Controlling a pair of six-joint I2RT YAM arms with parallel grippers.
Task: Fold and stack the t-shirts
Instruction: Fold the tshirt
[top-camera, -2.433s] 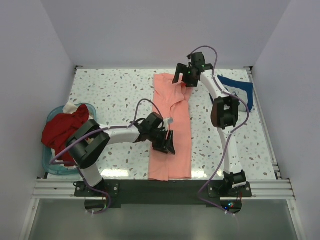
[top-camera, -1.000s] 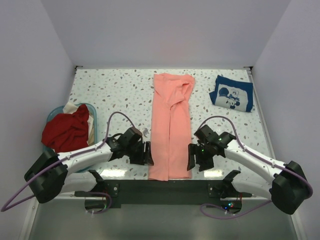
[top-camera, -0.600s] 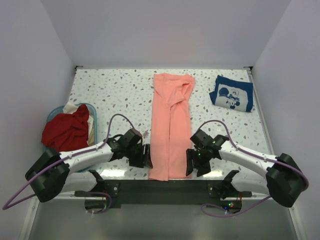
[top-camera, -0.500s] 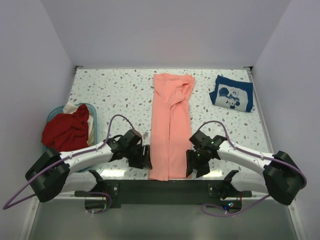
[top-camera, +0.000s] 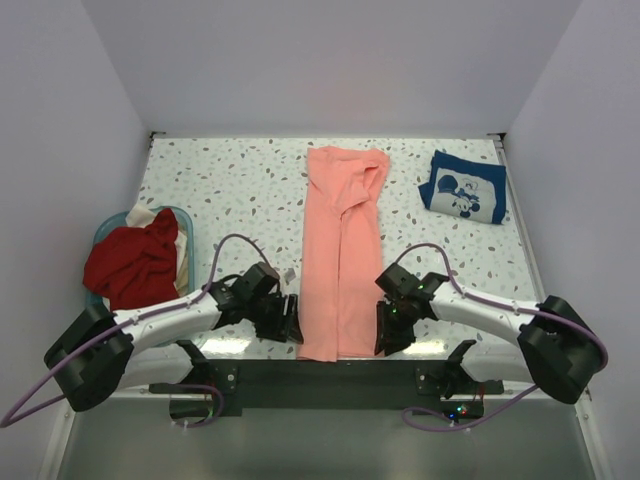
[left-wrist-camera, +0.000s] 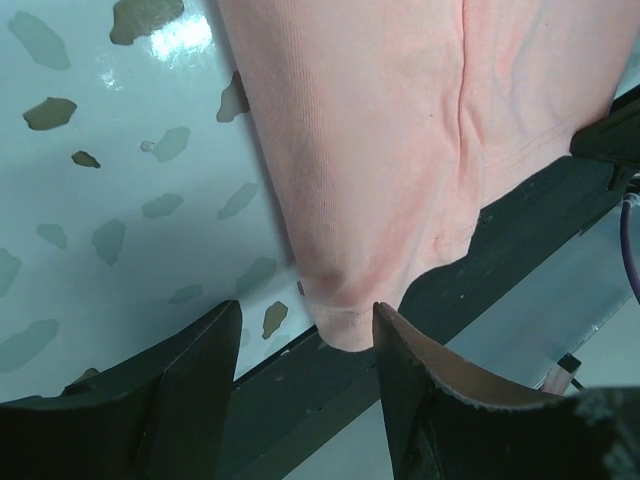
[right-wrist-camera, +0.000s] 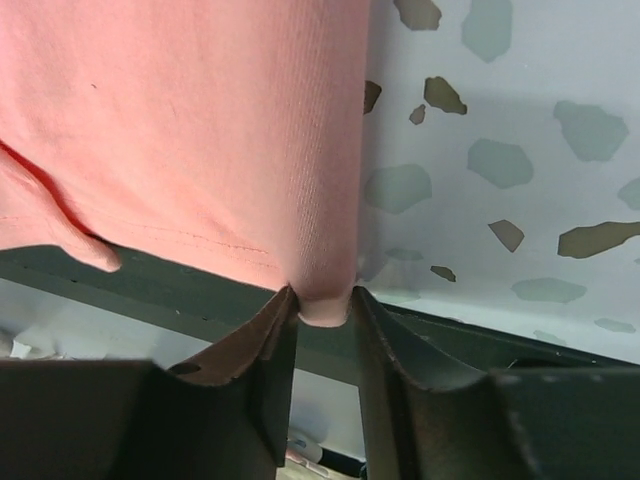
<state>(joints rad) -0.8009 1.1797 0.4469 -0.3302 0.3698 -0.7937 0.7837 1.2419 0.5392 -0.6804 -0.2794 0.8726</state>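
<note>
A salmon-pink t-shirt (top-camera: 340, 250) lies as a long folded strip down the middle of the speckled table, its near end at the front edge. My left gripper (top-camera: 292, 320) stands open astride its near-left corner (left-wrist-camera: 345, 318), and neither finger presses the cloth. My right gripper (top-camera: 386, 336) is closing on the near-right corner (right-wrist-camera: 322, 290), with the cloth bunched between both fingers. A navy blue t-shirt (top-camera: 463, 188) with white cartoon print lies folded at the back right. Dark red (top-camera: 130, 265) and cream (top-camera: 150, 215) t-shirts are heaped in a basket on the left.
The teal plastic basket (top-camera: 103, 232) stands at the table's left edge. A black rail (top-camera: 320, 375) runs along the front edge right under both grippers. White walls close in the table on three sides.
Both arms came down to the shirt's near corners, the right from its far end, the left from its middle. Over the last second the right gripper slid nearer the front edge and was closing on its corner. The left barely moved.
</note>
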